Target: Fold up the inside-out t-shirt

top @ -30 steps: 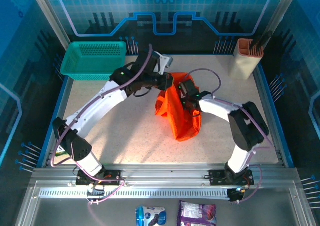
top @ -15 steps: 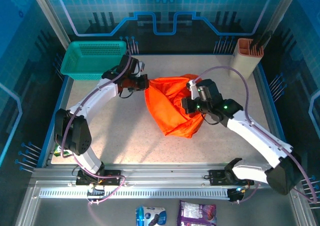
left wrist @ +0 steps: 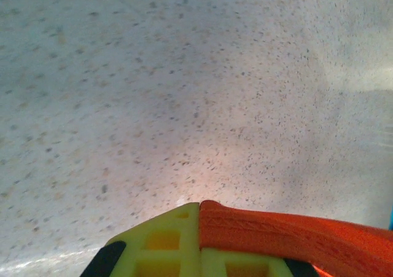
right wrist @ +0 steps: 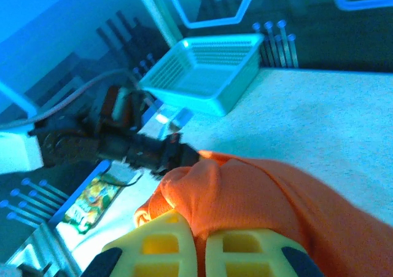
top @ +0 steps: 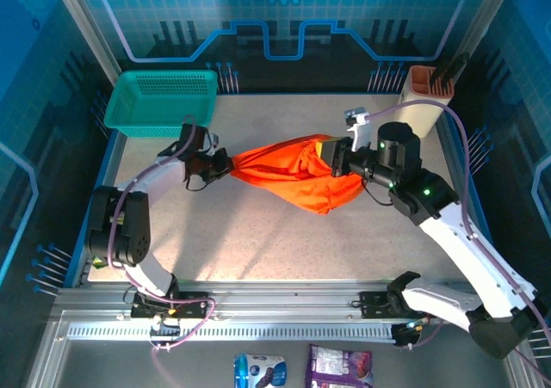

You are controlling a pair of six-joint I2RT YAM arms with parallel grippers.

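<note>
Bright orange-red t-shirt point(top: 288, 171) stretched as a sagging band above the middle of the table point(top: 258, 242), left gripper point(top: 222, 163) pinching its left end, right gripper point(top: 331, 157) pinching its bunched right end, teal basket point(top: 162, 102) at the far left corner.

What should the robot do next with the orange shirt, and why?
Probably lower both ends together and lay the t-shirt down on the table. The left gripper and right gripper are each shut on one end of it, so it hangs stretched between them, bunched and sagging in the middle. It looks too crumpled to fold until it lies spread flat.
</note>
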